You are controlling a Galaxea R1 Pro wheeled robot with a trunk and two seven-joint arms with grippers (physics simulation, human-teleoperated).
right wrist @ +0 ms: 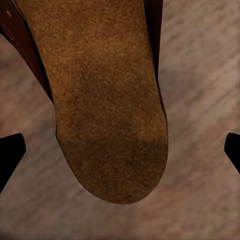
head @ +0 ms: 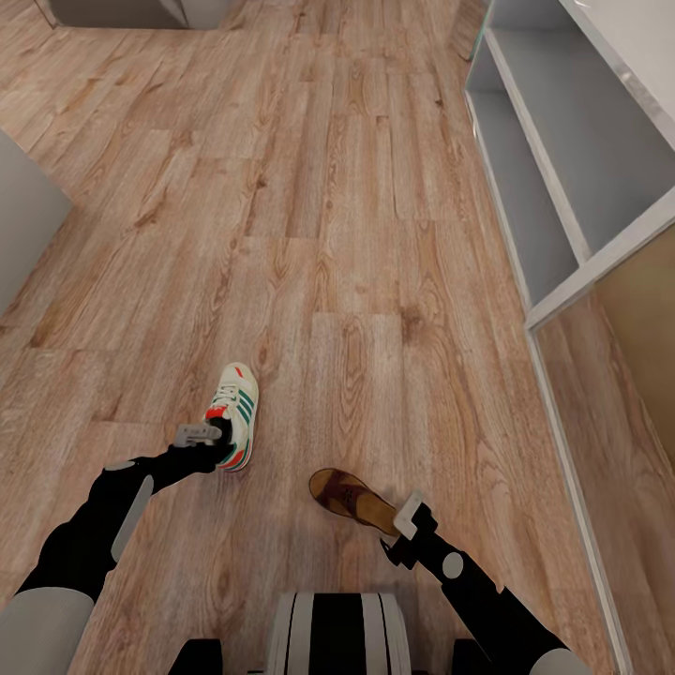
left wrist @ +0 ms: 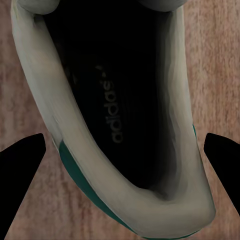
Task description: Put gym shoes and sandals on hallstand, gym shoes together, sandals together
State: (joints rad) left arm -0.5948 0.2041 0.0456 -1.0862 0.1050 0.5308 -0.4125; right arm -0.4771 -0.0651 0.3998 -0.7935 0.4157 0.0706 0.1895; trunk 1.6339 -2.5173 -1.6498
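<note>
The corridor floor (head: 337, 234), light wood-grain planking, is spanning most of the head view. The hallstand (head: 562, 178), a light grey unit with open shelves, is occupying the upper right of the frame, well apart from both pieces of footwear, and its visible shelves are bare. One gym shoe (head: 234, 412) is lying left of centre in the lower half, toe pointing up the frame; one sandal (head: 352, 502) is lying just below centre, heel toward the lower right. The left gripper (head: 211, 436) is sitting at the heel end of the gym shoe, and in the left wrist view its two dark fingertips (left wrist: 22, 165) are closed in on either side of the shoe's heel, gripping it. The right gripper (head: 398, 534) is hovering at the sandal's heel; in the right wrist view its fingertips (right wrist: 10, 155) are spread apart, flanking the tan insole (right wrist: 110, 115) without touching. The left gripper already holds the gym shoe, and only the right arm appears to be still lining up its grasp; nothing is lifted yet.
</note>
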